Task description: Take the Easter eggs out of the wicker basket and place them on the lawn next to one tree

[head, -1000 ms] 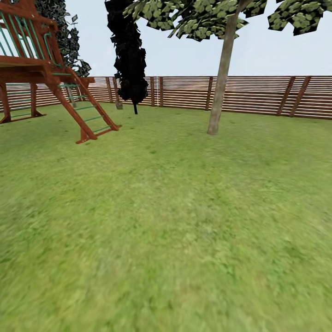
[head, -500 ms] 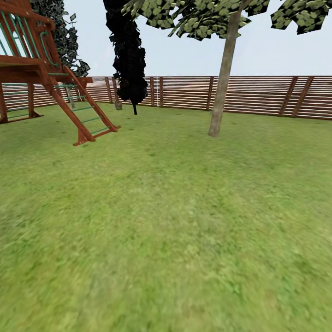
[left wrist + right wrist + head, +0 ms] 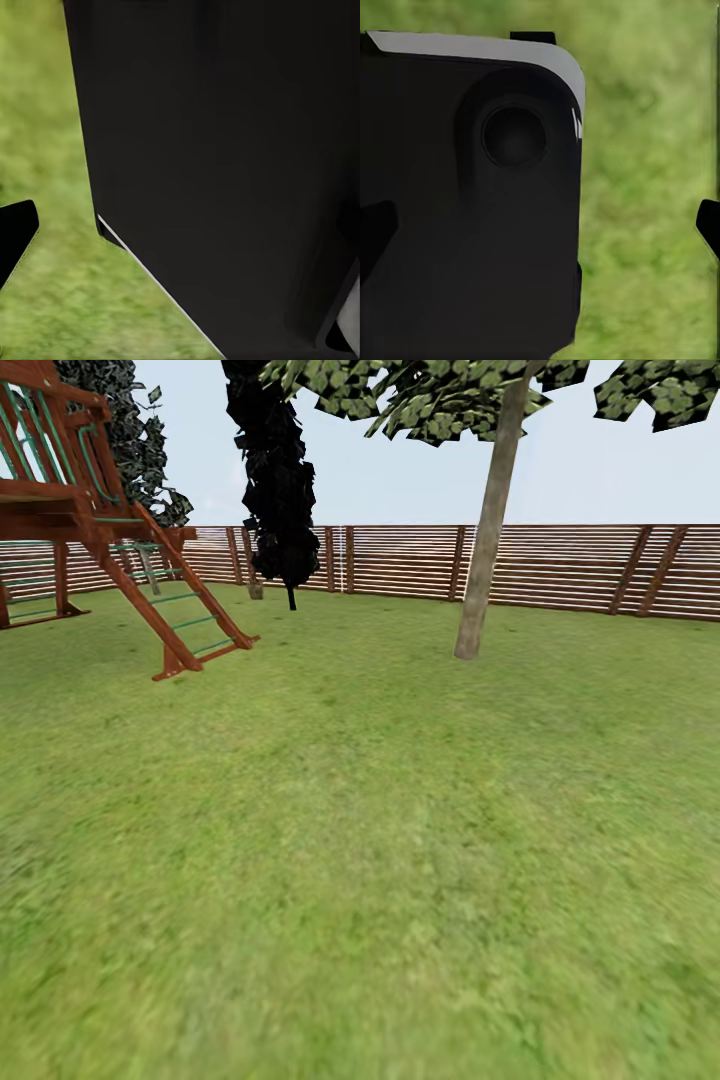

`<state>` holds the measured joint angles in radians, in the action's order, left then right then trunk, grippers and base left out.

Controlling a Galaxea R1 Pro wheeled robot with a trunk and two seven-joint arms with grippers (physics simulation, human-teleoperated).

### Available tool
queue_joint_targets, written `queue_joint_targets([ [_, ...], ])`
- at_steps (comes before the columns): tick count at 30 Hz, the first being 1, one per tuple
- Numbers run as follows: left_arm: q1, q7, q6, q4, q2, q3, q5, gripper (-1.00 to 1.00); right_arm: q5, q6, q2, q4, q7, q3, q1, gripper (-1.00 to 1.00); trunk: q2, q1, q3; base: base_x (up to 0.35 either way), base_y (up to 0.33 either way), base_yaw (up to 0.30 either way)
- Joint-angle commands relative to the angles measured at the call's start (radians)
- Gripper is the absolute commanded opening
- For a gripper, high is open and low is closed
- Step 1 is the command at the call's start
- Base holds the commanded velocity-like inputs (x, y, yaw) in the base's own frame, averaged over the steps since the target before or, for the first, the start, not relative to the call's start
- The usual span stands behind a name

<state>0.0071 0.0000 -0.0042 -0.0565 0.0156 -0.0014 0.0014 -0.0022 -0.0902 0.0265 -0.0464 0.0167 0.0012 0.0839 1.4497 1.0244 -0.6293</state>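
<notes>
Fingers' spread on both arms unclear; lawn point(image 3: 380, 840) open; tree point(image 3: 480, 560) before fence point(image 3: 580, 565).

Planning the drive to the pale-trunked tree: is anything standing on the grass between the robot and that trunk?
Nothing visible does. In the head view, open lawn runs straight to the foot of the tree. The play structure stands off to the left and the dark tree back by the fence, both aside.

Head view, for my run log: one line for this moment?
phase: in transit | ahead: tree, lawn | left: play structure | back: fence
</notes>
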Motion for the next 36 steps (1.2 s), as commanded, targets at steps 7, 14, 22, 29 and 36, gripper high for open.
queue_joint_targets([
  [7, 0.001, 0.0, 0.0, -0.002, 0.001, 0.0, 0.0, 1.0, -0.002, -0.003, -0.002, 0.002, 0.002, 0.0, 0.0, 1.0, 0.0, 0.001, -0.001, 0.34, 0.0, 0.0],
  [14, 0.001, 0.0, 0.0, -0.002, 0.0, 0.0, 0.0, 1.0, 0.0, -0.003, -0.001, 0.001, 0.002, 0.0, 0.0, 1.0, 0.0, 0.001, -0.001, 0.34, 0.0, 0.0],
  [22, 0.001, 0.0, 0.0, -0.002, 0.0, 0.0, 0.0, 1.0, -0.001, -0.003, -0.002, 0.001, 0.002, 0.0, 0.0, 1.0, 0.0, 0.001, -0.001, 0.34, 0.0, 0.0],
  [29, 0.001, 0.0, 0.0, -0.002, 0.0, 0.0, 0.0, 1.0, -0.001, -0.003, -0.002, 0.001, 0.002, 0.0, 0.0, 1.0, 0.0, 0.001, -0.001, 0.34, 0.0, 0.0],
  [36, 0.001, 0.0, 0.0, -0.002, 0.0, 0.0, 0.0, 1.0, -0.001, -0.003, -0.002, 0.001, 0.002, 0.0, 0.0, 1.0, 0.0, 0.001, -0.001, 0.34, 0.0, 0.0],
])
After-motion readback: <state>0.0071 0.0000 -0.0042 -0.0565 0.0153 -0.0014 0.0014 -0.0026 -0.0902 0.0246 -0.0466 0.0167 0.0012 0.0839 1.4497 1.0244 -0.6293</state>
